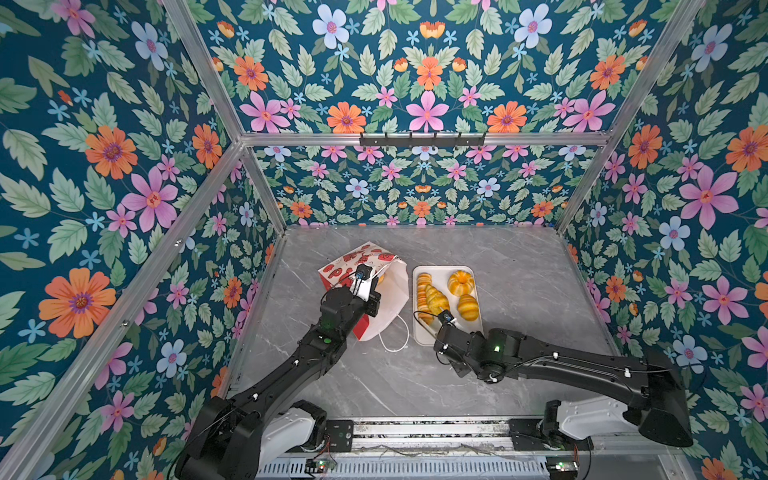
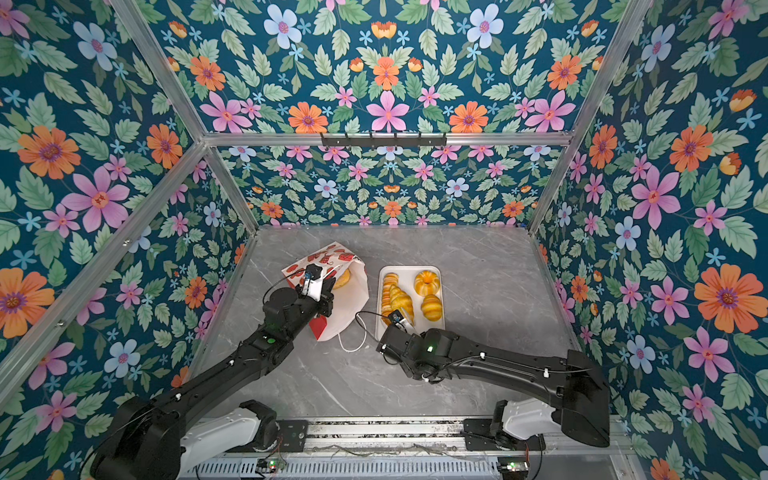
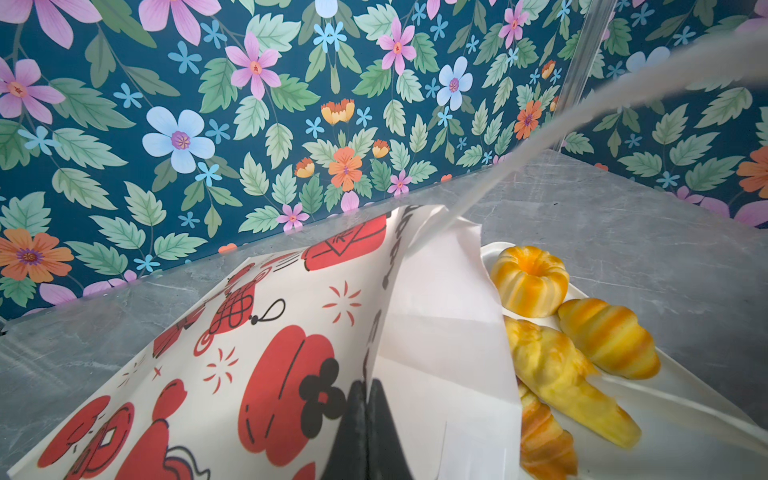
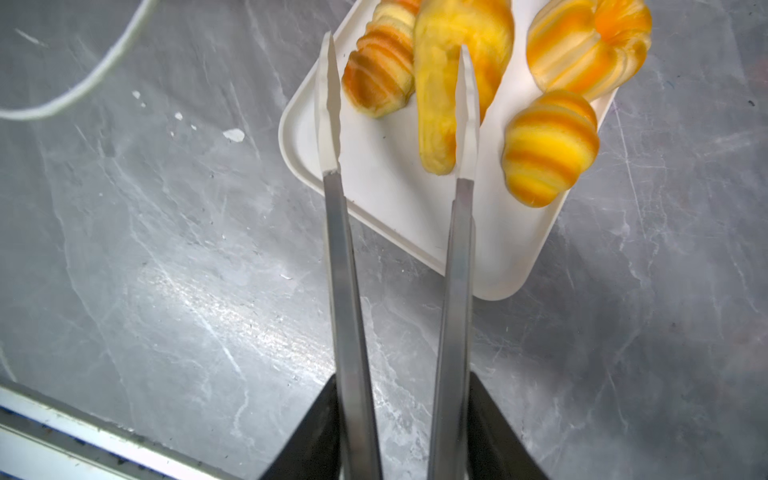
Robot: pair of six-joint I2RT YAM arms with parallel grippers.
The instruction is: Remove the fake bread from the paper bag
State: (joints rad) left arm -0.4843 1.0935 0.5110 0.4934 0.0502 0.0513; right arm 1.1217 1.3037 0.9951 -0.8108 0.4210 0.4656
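The left claw (image 3: 368, 388) is pressed together on the rim of the paper bag (image 3: 291, 332), which lies on the worktop (image 1: 519, 270) with its mouth towards the white tray (image 4: 395, 199). One ring of fake bread (image 2: 343, 277) sits inside the mouth. The right claw (image 4: 401, 415) grips tongs (image 4: 345, 270). Their tips are spread above the tray, where a pumpkin bun (image 4: 590, 45), two croissants and a ridged loaf (image 4: 382, 79) rest.
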